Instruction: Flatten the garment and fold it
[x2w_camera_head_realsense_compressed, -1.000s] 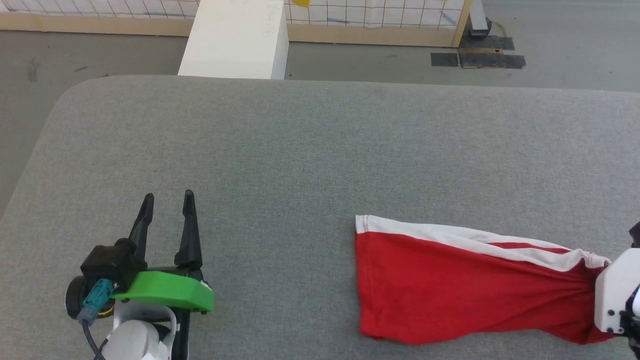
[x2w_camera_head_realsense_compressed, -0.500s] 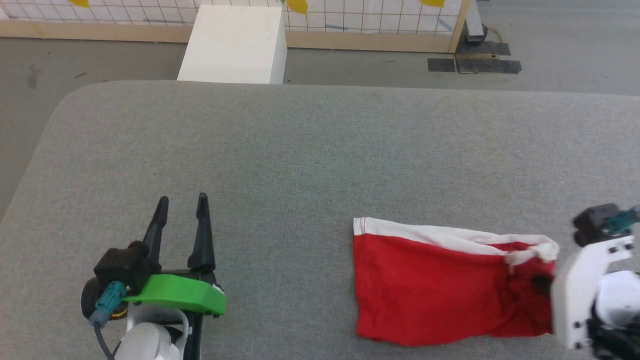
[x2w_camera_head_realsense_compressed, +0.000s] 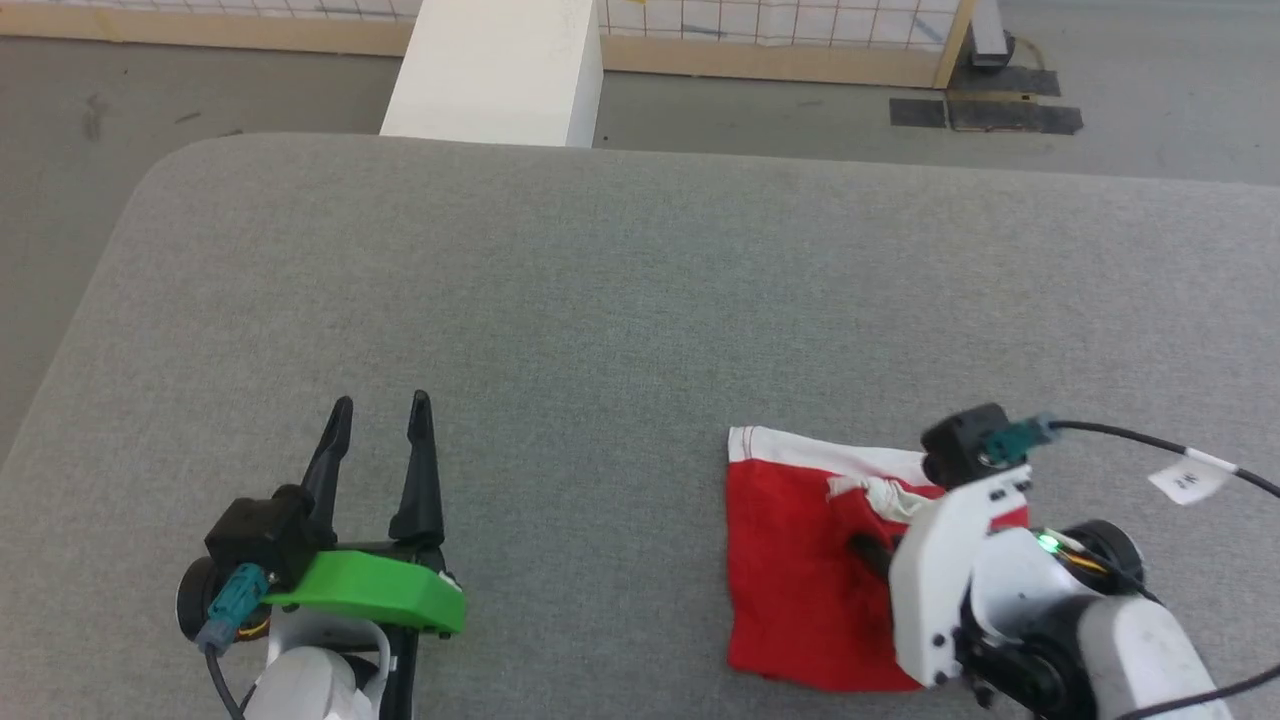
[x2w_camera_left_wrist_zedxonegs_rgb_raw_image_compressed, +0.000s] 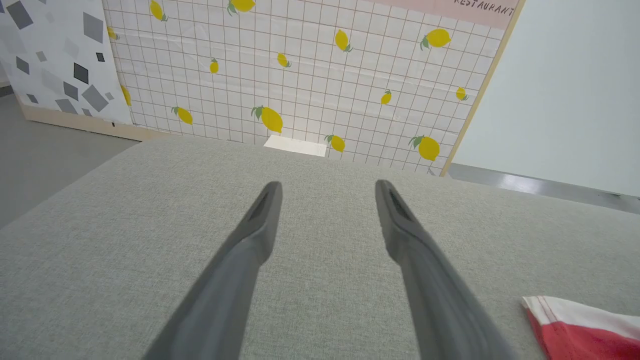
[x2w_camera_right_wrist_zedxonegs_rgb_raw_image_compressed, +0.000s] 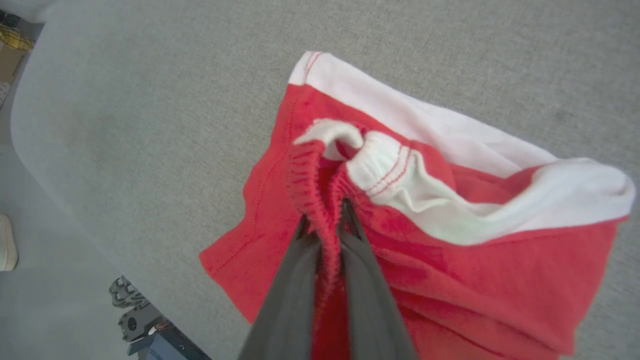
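Right wrist view: right hand (x2w_camera_right_wrist_zedxonegs_rgb_raw_image_compressed: 325, 212) pinches the garment (x2w_camera_right_wrist_zedxonegs_rgb_raw_image_compressed: 450, 285); left hand (x2w_camera_left_wrist_zedxonegs_rgb_raw_image_compressed: 327, 186) gapes wide.

Pinching a puckered red ridge of the garment (x2w_camera_right_wrist_zedxonegs_rgb_raw_image_compressed: 450, 285) in the right gripper (x2w_camera_right_wrist_zedxonegs_rgb_raw_image_compressed: 325, 215), pressing both dark fingers (x2w_camera_right_wrist_zedxonegs_rgb_raw_image_compressed: 285, 305) close on either side of it. Bunching up just beyond the tips into a curl of white band (x2w_camera_right_wrist_zedxonegs_rgb_raw_image_compressed: 440, 135) with thin red stitching. Lying crumpled and partly doubled over on the grey padded surface (x2w_camera_right_wrist_zedxonegs_rgb_raw_image_compressed: 150, 100), with one red corner pointing toward its rounded edge. Showing floor (x2w_camera_right_wrist_zedxonegs_rgb_raw_image_compressed: 50, 300) past that edge at lower left, with dark metal gear (x2w_camera_right_wrist_zedxonegs_rgb_raw_image_compressed: 142, 325) sitting down there at the bottom
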